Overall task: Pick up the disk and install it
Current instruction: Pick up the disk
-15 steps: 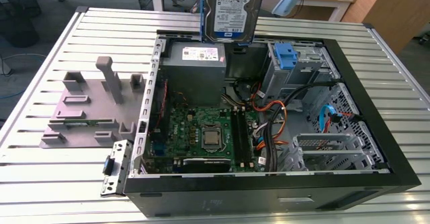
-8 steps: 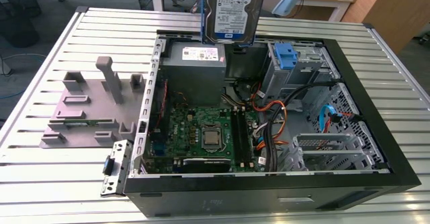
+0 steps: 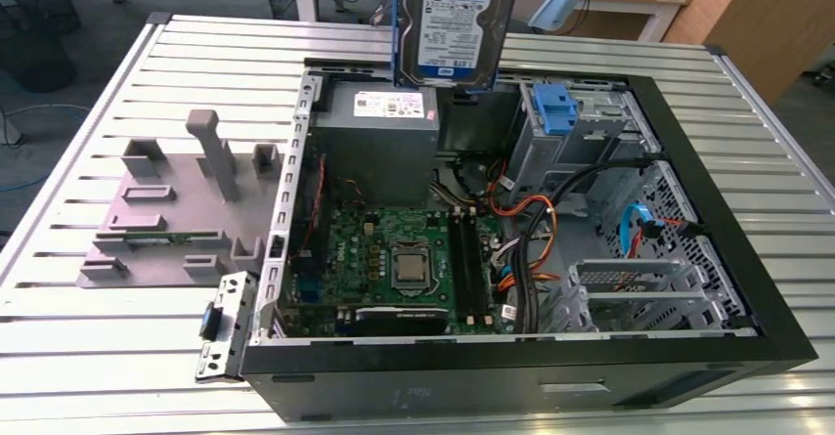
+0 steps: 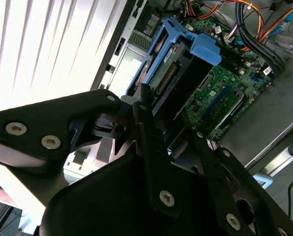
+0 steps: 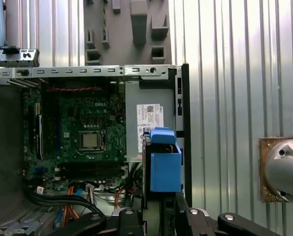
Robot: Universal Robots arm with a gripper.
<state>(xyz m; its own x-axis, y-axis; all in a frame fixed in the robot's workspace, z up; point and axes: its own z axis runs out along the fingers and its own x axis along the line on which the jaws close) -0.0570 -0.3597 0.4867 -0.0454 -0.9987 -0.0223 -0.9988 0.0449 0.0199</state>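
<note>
Second wrist view has the gripper point(image 4: 165, 110) nearest. Its black fingers point(image 4: 147, 128) stand on either side of the disk point(image 4: 172, 73) and bear on it beside the blue side rails point(image 4: 198, 46), so I judge it clamped on the disk. In the exterior view the disk hangs upright just above the grey power supply point(image 3: 375, 137), label outward, clear of the case point(image 3: 715, 215) and touching nothing else.

The step in hand looks like carrying the lifted disk to its seat. The drive is dense and smooth-sided. The hold should therefore be firm and square, so the disk cannot swing or slip between the pads.

Just beside the power supply, on the exterior view's right, stands the metal drive bay point(image 3: 593, 122) with its blue latch point(image 3: 554, 112). This is probably where the disk belongs. The rails need to line up true with the bay's guides, because a tilted entry would likely jam.

Orange and black cables point(image 3: 529, 210) lie loose in front of the bay, near the power supply's corner, and could snag a low corner of the disk. The motherboard point(image 3: 378, 244) lies in front of the power supply and should not be brushed. The slatted bench point(image 3: 92, 132) stretches away beyond the power supply on the exterior view's left.
</note>
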